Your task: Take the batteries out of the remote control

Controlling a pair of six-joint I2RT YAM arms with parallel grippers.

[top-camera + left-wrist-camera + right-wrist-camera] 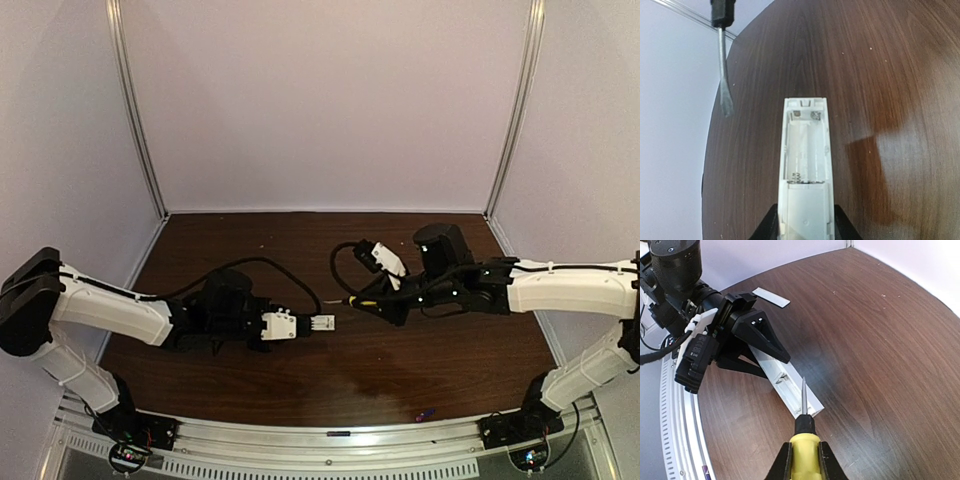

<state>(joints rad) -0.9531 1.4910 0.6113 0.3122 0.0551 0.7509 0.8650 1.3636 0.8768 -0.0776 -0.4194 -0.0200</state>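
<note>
— Where's the slim white plastic remote control (805,165)?
— Mid-frame, clamped in the left tool (805,228); its bay looks empty (purple cylindrical battery (425,413) lower right, top view). Right tool (805,460) grips the yellow-handled screwdriver (804,441). Unloading seems done; next, set both down.

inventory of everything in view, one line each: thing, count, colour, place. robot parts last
Slim white plastic remote control: 1, white, held by the left gripper; battery bay open, no cells showing inside.
Small cylindrical batteries: 2 seen, blue-purple, one lying on the table near its front edge, right side, one on the metal rail at front middle.
Thin flat plastic cover strip: 1, white, lying on the table apart from the remote control.
Yellow-handled screwdriver: 1, yellow handle, black collar, metal blade, held by the right gripper; blade near the remote control's free end.
Wooden table: 1, dark brown, under everything.
Left gripper: 1, black, shut on the remote control.
Right gripper: 1, black, shut on the screwdriver handle.
</note>
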